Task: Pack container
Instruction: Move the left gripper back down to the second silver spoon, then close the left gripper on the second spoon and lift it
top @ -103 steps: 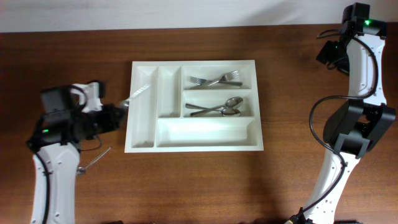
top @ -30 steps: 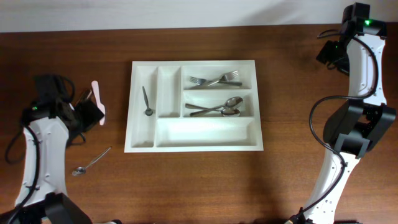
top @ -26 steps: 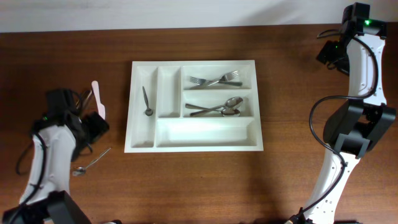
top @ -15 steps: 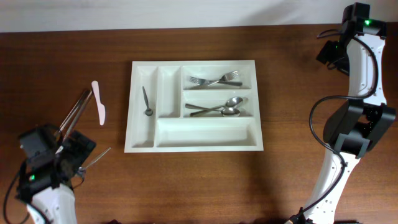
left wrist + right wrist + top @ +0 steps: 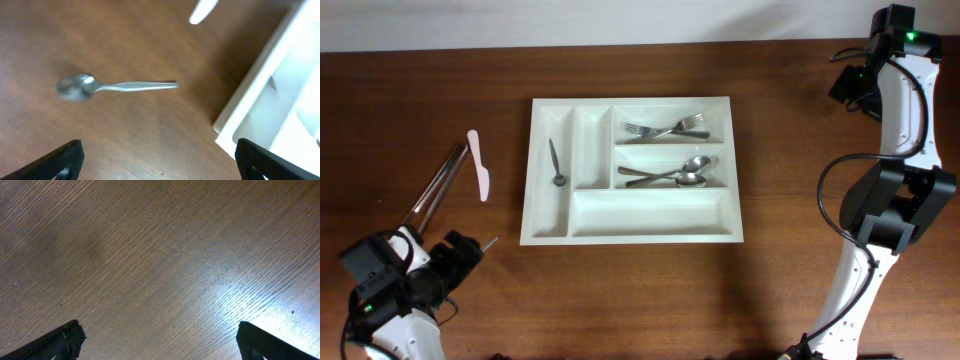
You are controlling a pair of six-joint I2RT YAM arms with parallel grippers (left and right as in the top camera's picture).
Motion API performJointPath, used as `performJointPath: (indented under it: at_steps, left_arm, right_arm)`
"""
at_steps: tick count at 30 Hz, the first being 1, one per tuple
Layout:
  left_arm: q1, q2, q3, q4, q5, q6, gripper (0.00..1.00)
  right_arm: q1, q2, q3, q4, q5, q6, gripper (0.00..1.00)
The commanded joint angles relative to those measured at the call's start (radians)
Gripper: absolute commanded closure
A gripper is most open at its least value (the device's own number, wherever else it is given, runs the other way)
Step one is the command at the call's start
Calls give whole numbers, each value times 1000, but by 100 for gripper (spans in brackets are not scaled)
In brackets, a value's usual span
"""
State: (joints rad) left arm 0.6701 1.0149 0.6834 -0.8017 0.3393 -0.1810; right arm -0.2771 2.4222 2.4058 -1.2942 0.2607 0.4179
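Note:
The container [image 5: 630, 238] is a white cutlery tray at the table's middle. It holds a small spoon [image 5: 555, 163] in its leftmost slot, forks [image 5: 665, 129] and spoons [image 5: 670, 175] on the right. A loose teaspoon [image 5: 115, 87] lies on the wood left of the tray corner [image 5: 250, 105]. In the overhead view only its handle tip [image 5: 492, 241] shows. My left gripper [image 5: 159, 156] hovers open just in front of that teaspoon, with nothing between its fingers. My right gripper [image 5: 157, 337] is open over bare wood at the far right.
Metal tongs [image 5: 438, 185] and a white plastic knife [image 5: 478, 178] lie left of the tray. The knife's tip [image 5: 202, 10] shows in the left wrist view. The right arm [image 5: 895, 150] stands at the table's right edge.
The small spoon left my left gripper and now lies in the tray's leftmost slot. The left arm swung away from the tray to the near left, over the loose teaspoon. The right arm stayed still.

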Motion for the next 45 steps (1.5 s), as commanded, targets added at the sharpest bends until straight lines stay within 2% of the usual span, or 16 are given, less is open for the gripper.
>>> performJointPath:
  at_steps: [1,9,11,17,19,21,25,31,40,44,45]
  left_arm:
    - [7,67,-3,42,117,110,2]
    - [7,246,-3,122,108,-13,2]
    - [20,259,-3,122,66,-40,2]
    - [222,259,-3,98,47,-69,2]
    - [268,259,-3,80,-7,-68,2]
    - [276,264,-3,74,-62,-68,2]
    - [276,315,-3,105,-68,-68,2]
    - [276,411,-3,157,-57,-69,6]
    - [275,439,-3,265,71,-64,6]
    - [275,439,-18,296,113,-53,11]
    - [275,441,-23,301,120,-53,16]
  right_arm:
    - [2,-53,19,0,1,1,1]
    - [2,-53,19,0,1,1,1]
    - [2,-53,19,0,1,1,1]
    - [2,-53,19,0,1,1,1]
    - [2,-53,19,0,1,1,1]
    - [2,-53,19,0,1,1,1]
    - [2,-53,19,0,1,1,1]
    - [2,-53,19,0,1,1,1]
    - [2,-53,19,0,1,1,1]
    - [2,-53,19,0,1,1,1]
    - [2,-53,19,0,1,1,1]
